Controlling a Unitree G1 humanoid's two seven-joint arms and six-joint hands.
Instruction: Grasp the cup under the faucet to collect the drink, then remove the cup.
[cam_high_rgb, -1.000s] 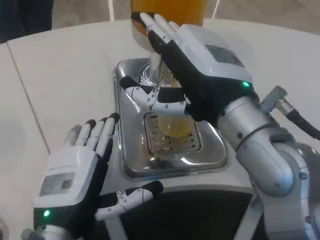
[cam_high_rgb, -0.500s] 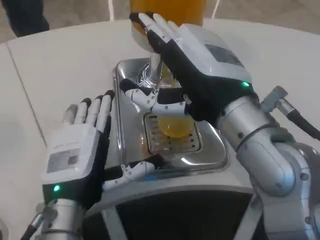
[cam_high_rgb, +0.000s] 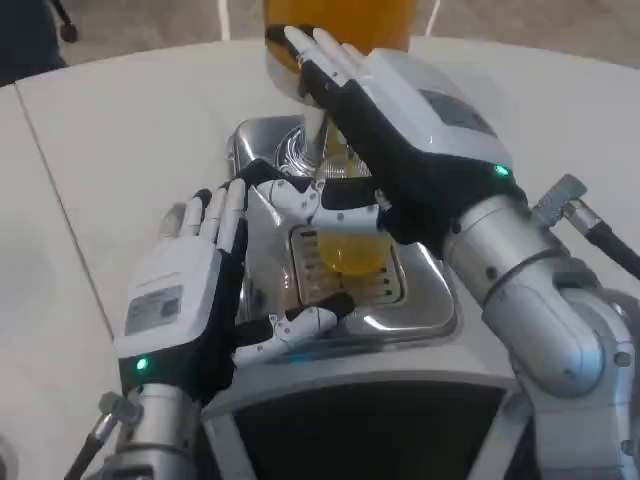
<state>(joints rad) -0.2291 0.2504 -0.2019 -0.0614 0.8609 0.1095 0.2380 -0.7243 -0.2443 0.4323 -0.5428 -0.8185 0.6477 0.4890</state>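
A clear cup (cam_high_rgb: 352, 250) holding orange drink stands on the grate of the silver drip tray (cam_high_rgb: 425, 300), under the faucet (cam_high_rgb: 313, 140). My right hand (cam_high_rgb: 405, 130) lies over the cup, its fingers stretched up against the faucet and the orange tank (cam_high_rgb: 340, 20), its thumb pointing left just above the cup's rim. My left hand (cam_high_rgb: 185, 300) is open at the tray's left edge, fingers straight and pointing away from me. Its thumb reaches across the tray's front, just short of the cup. The cup's right side is hidden by my right palm.
The dark space beyond the table's near edge (cam_high_rgb: 360, 420) fills the lower middle. The white round table (cam_high_rgb: 130, 130) spreads to the left and behind. My right forearm (cam_high_rgb: 540, 310) crosses the right side, with a cable beside it.
My left hand has risen and moved right and forward, from beside the dark space to the tray's left edge near the cup. The right hand has stayed over the faucet and cup.
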